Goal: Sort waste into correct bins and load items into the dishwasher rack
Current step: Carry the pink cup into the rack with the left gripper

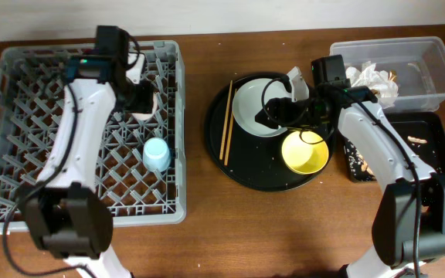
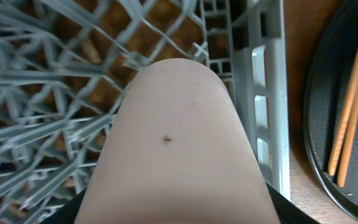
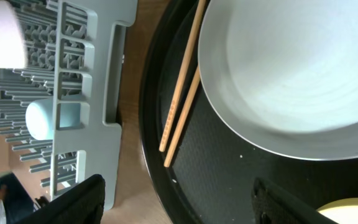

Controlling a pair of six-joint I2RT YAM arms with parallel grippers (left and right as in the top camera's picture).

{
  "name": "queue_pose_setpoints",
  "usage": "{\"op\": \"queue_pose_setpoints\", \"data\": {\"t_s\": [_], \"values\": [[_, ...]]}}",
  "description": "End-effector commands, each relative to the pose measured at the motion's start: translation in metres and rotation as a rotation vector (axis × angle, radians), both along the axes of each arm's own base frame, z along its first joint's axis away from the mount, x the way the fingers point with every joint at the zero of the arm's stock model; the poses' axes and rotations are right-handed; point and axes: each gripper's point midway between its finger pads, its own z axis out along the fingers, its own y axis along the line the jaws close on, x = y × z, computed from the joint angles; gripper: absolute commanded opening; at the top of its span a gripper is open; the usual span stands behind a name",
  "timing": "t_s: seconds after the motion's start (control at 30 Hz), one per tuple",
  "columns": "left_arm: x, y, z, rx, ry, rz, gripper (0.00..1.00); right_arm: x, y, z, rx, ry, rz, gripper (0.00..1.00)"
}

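Observation:
My left gripper (image 1: 139,99) is shut on the small pink cup (image 2: 176,143), holding it over the right side of the grey dishwasher rack (image 1: 22,93). The light blue cup (image 1: 156,154) lies in the rack near its right wall. My right gripper (image 3: 185,208) is open and empty, low over the round black tray (image 1: 246,174), by the pale plate (image 1: 255,108). The wooden chopsticks (image 1: 226,123) lie on that tray left of the plate. The yellow bowl (image 1: 305,152) sits at the tray's front right. White napkins (image 1: 373,79) lie in the clear tub (image 1: 439,58).
The shallow black rectangular tray (image 1: 437,158) with brown food scraps (image 1: 417,140) sits at the right, below the tub. In the right wrist view the rack wall (image 3: 114,93) stands just left of the round tray's rim, with a strip of wooden table between.

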Motion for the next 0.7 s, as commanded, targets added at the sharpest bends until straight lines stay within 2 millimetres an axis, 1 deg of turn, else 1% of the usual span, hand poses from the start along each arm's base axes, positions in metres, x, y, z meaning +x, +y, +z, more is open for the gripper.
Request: {"op": "queue_pose_setpoints", "data": {"t_s": [0.0,0.17,0.33,0.37,0.4,0.43,0.47,0.5,0.53,0.67], "values": [[0.007,-0.01,-0.026,0.019,0.051,-0.012,0.5,0.001,-0.002,0.007,-0.026,-0.032,0.004,0.76],[0.013,-0.015,-0.026,0.012,0.026,-0.021,0.5,0.001,-0.002,0.007,-0.029,-0.035,0.002,0.76],[0.012,-0.016,-0.027,0.006,0.031,-0.024,0.5,0.001,-0.002,0.007,-0.029,-0.036,0.002,0.76],[0.011,-0.016,-0.027,0.006,0.035,-0.024,0.52,0.001,-0.002,0.006,-0.029,-0.035,0.002,0.76],[0.01,-0.017,-0.027,0.007,0.038,-0.026,0.6,0.001,-0.002,0.007,-0.029,-0.035,0.002,0.76],[0.01,-0.019,-0.027,0.007,0.039,-0.031,0.72,0.001,-0.002,0.007,-0.029,-0.035,0.002,0.76],[0.01,-0.02,-0.027,0.008,0.039,-0.034,0.8,0.001,-0.002,0.007,-0.029,-0.035,0.002,0.76],[0.01,-0.022,-0.027,0.008,0.038,-0.038,0.84,0.001,-0.002,0.007,-0.029,-0.035,0.002,0.76],[0.009,-0.023,-0.027,0.008,0.038,-0.041,0.87,0.001,-0.002,0.007,-0.029,-0.034,0.002,0.76],[0.009,-0.023,-0.027,0.007,0.04,-0.04,0.87,0.001,-0.002,0.007,-0.029,-0.034,0.002,0.76]]}}
